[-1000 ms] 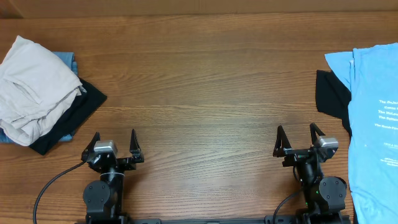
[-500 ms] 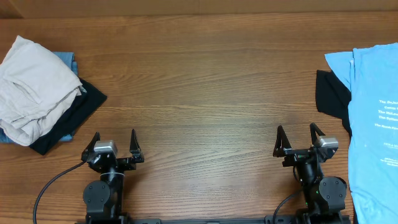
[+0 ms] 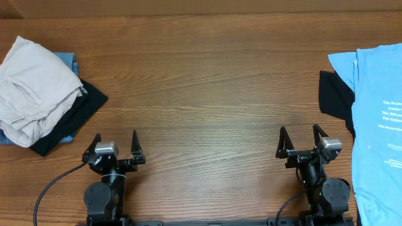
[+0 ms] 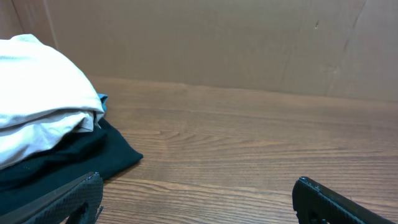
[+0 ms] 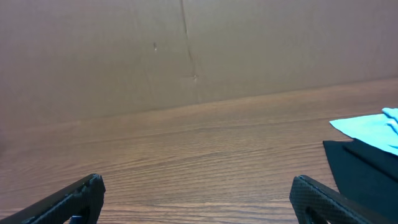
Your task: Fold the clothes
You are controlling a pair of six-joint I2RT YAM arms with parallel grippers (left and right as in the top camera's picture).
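two clothes heaps: left heap [image 3: 38, 88] ahead-left of left tool [image 3: 115, 136], right heap [image 3: 377, 94] beside right tool [image 3: 299, 130]; both tools wide, empty

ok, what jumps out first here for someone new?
The crumpled heap at far left: a pale beige garment on top of a black garment, blue fabric peeking out behind. Then the light blue T-shirt with white lettering, flat at the right edge over another black piece. The left gripper and right gripper sit open and empty at the near edge.

Clothes [image 3: 63, 122] lying at both table [image 3: 207, 81] ends
Beige trousers [image 3: 34, 88] are sitting far left, blue T-shirt [image 3: 377, 125] far right.
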